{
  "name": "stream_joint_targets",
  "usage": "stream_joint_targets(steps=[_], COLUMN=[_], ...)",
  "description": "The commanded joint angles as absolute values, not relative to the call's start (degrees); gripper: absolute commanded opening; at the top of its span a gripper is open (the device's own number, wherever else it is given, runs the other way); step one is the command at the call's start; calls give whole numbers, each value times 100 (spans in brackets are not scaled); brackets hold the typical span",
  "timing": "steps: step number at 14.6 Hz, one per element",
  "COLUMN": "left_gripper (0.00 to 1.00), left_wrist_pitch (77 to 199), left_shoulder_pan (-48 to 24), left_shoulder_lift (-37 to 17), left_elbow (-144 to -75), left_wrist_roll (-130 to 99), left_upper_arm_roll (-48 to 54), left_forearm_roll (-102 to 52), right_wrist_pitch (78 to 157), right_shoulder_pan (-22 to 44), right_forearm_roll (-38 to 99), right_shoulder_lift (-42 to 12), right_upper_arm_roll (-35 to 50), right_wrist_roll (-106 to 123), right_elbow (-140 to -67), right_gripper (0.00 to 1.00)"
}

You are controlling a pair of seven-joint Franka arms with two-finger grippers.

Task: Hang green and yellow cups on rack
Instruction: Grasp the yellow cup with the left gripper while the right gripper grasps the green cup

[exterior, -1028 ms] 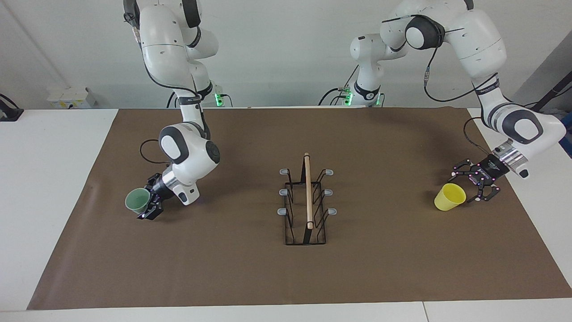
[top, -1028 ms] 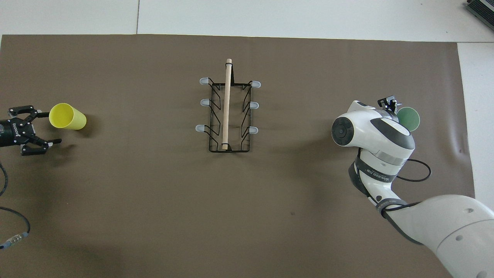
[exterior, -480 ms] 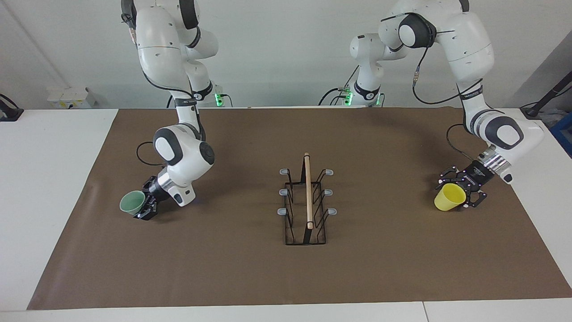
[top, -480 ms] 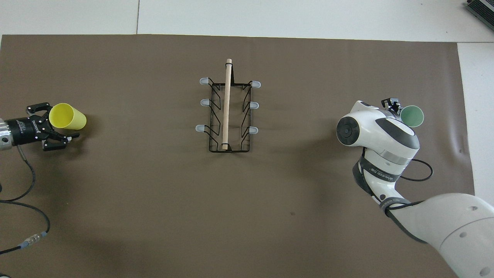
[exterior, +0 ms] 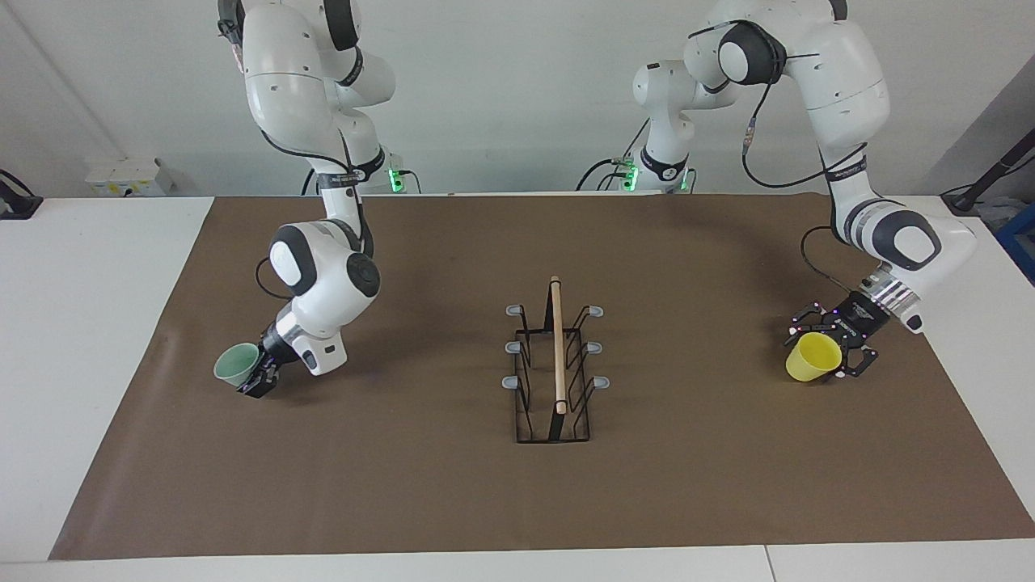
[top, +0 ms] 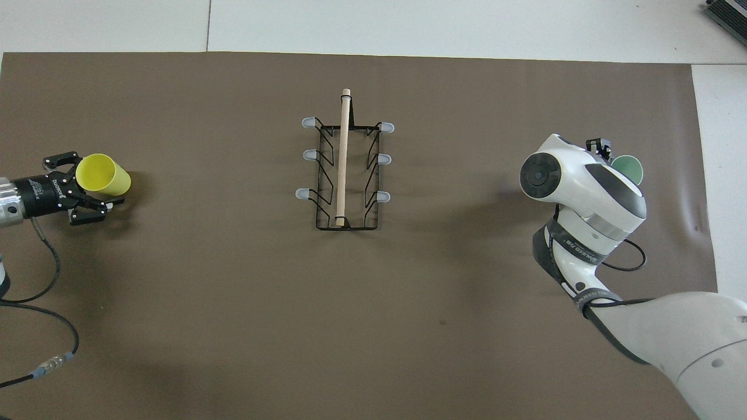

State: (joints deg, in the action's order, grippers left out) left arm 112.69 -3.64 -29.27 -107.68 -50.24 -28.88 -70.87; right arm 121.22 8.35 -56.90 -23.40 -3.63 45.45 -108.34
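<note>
The pale green cup (exterior: 236, 364) is tilted with its mouth up, toward the right arm's end of the mat. My right gripper (exterior: 257, 377) is shut on its wall. In the overhead view my wrist hides most of the cup (top: 630, 167) and gripper (top: 604, 150). The yellow cup (exterior: 813, 356) stands upright toward the left arm's end, mouth up. That gripper is open, its fingers either side of the cup's mouth end (top: 102, 176). The black wire rack (exterior: 556, 364) with its wooden rod stands mid-mat, all prongs bare (top: 344, 169).
A brown mat (exterior: 687, 485) covers most of the white table. The left arm's cable (top: 35, 291) loops over the mat's corner nearest that arm. A small white box (exterior: 129, 174) sits at the table's edge by the wall.
My left gripper has slid in around the yellow cup's mouth end; the cup has not moved. My right gripper has closed on the green cup.
</note>
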Motion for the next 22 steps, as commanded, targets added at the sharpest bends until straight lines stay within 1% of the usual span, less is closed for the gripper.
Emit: stream_joint_targets(steps=[1,3,6,7,8,9,10,11,13,14,15,16,19,21,22], left_gripper=[100,100,100,98,92,83,67,59,36,20,1,0,0,0,0], left_wrist_pitch=[11364,11399,11417,11426,11452,11496,11513,11540,11584,11584,11584,11584,11742,11778,11725], left_shoulder_pan=[-466,-536,-580,-580,-589,-589,-632,-659,-668,-668,-668,-668,-668,-668,-651], left_shoulder_lift=[-2716,-2716,-2716,-2716,-2716,-2716,-2716,-2725,-2725,-2725,-2716,-2698,-2619,-2619,-2619], left_elbow=[-11030,-11030,-11030,-11030,-11030,-11039,-11039,-11039,-11030,-11022,-11004,-10978,-10899,-10592,-10478], left_wrist_roll=[-4948,-4887,-4834,-4834,-4834,-4834,-4834,-4834,-4843,-4834,-4834,-4843,-4825,-4869,-4878], left_upper_arm_roll=[-2918,-2918,-2918,-2918,-2918,-2918,-2918,-2918,-2874,-2865,-2865,-2874,-2883,-2892,-2900], left_forearm_roll=[-7189,-7189,-7189,-7198,-7198,-7198,-7216,-7225,-7286,-7295,-7295,-7295,-7295,-7216,-7146], right_wrist_pitch=[11875,11821,11593,11610,11645,11663,11672,11681,11672,11672,11672,11654,11672,11724,11881], right_shoulder_pan=[773,756,625,528,527,510,510,518,518,510,510,501,396,395,387], right_forearm_roll=[-4934,-4345,-3089,-2693,-2281,-1902,-1577,-1208,-469,-135,260,673,1982,2695,3098], right_shoulder_lift=[-2048,-1873,-1793,-1706,-1601,-1504,-1399,-1293,-1117,-1047,-959,-801,-555,-449,-431], right_upper_arm_roll=[-316,-308,-316,-308,-316,-316,-308,-308,-308,-316,-316,-316,-325,-316,-325], right_wrist_roll=[4632,4684,5027,5045,5054,5054,5062,5054,5106,5133,5133,5124,5133,5176,5307], right_elbow=[-10671,-10539,-10161,-10160,-10160,-10160,-10151,-10143,-10151,-10151,-10160,-10221,-10248,-10274,-10301], right_gripper=[0,0,0,0,0,0,0,0,0,0,0,0,0,0,0])
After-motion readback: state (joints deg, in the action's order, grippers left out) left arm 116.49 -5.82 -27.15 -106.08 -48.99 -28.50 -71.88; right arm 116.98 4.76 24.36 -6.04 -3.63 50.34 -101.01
